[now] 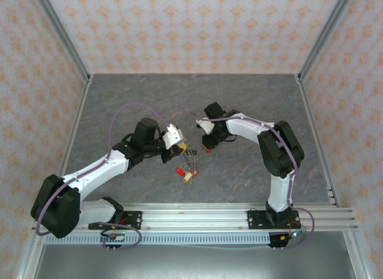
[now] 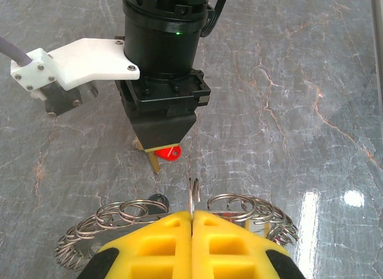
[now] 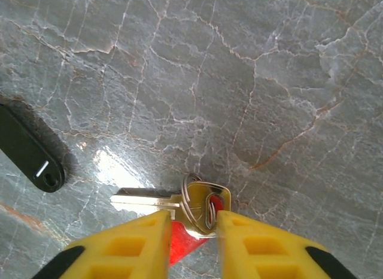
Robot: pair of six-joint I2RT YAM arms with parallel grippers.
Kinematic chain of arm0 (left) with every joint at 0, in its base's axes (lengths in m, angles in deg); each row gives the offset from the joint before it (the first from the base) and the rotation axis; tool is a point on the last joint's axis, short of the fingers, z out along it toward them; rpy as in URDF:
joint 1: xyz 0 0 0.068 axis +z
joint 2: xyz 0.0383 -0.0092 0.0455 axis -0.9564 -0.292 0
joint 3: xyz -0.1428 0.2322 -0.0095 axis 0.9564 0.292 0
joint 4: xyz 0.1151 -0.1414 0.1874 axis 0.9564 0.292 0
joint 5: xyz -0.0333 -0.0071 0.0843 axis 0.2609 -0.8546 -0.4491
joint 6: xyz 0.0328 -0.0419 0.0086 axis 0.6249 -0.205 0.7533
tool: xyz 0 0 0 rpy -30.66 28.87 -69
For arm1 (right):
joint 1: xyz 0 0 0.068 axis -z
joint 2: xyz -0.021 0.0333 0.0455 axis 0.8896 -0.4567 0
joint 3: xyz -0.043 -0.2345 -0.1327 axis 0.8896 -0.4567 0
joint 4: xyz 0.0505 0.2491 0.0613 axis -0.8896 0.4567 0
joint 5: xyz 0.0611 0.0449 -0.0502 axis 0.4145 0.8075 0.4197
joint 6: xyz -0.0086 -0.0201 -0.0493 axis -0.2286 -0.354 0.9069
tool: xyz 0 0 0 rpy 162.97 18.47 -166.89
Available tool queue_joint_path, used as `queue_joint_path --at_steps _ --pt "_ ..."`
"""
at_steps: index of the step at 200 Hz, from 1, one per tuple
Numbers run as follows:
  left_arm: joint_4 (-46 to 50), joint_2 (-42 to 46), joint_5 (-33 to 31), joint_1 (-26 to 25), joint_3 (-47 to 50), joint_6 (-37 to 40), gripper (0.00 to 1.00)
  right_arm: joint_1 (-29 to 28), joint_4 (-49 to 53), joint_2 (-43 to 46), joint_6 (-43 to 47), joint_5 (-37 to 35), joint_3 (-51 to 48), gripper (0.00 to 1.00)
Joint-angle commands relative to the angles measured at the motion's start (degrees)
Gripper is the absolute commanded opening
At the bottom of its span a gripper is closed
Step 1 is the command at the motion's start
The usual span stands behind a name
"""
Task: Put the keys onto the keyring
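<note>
My left gripper (image 1: 181, 148) (image 2: 192, 212) is shut on the thin grey keyring (image 2: 194, 195), whose wire stands up between the yellow fingertips. Several small split rings (image 2: 122, 212) are threaded along the hoop on both sides. In the top view, keys with red and pale tags (image 1: 187, 169) dangle below it. Facing it, my right gripper (image 1: 208, 142) (image 3: 190, 214) is closing on a brass key (image 3: 143, 199) at its head. That key carries a small split ring (image 3: 190, 192) and a red tag (image 3: 182, 243). The same key (image 2: 157, 165) pokes out under the right gripper in the left wrist view.
The grey marbled tabletop (image 1: 149, 99) spreads behind both arms, enclosed by patterned walls and metal frame posts (image 1: 66, 39). A black oval tag (image 3: 27, 150) shows at the left of the right wrist view. The arms' base rail (image 1: 197, 219) runs along the near edge.
</note>
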Motion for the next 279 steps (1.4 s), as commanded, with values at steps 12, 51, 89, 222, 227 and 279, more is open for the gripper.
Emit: queue_joint_path --at_steps 12,51,89,222,227,279 --pt "-0.1 -0.2 1.2 -0.4 -1.6 0.6 0.0 -0.1 0.8 -0.6 1.2 0.1 2.1 0.22" --pt "0.5 -0.5 1.5 -0.4 -1.8 0.8 0.0 -0.1 1.5 -1.2 1.5 1.2 2.7 0.15" --pt "1.0 -0.9 2.1 -0.4 -2.3 0.8 0.0 -0.1 2.1 -2.2 1.3 1.1 3.8 0.16" --pt "-0.1 -0.6 1.5 -0.3 -1.9 -0.4 0.0 -0.1 -8.5 17.6 -3.8 6.0 -10.8 0.0" --pt "-0.2 -0.6 1.5 -0.4 -2.0 -0.6 0.0 -0.1 -9.9 20.1 -4.1 6.9 -12.5 0.0" --pt "-0.6 -0.4 1.9 -0.3 -2.4 -1.9 0.0 -0.8 -25.9 39.5 -5.1 15.2 -27.2 0.0"
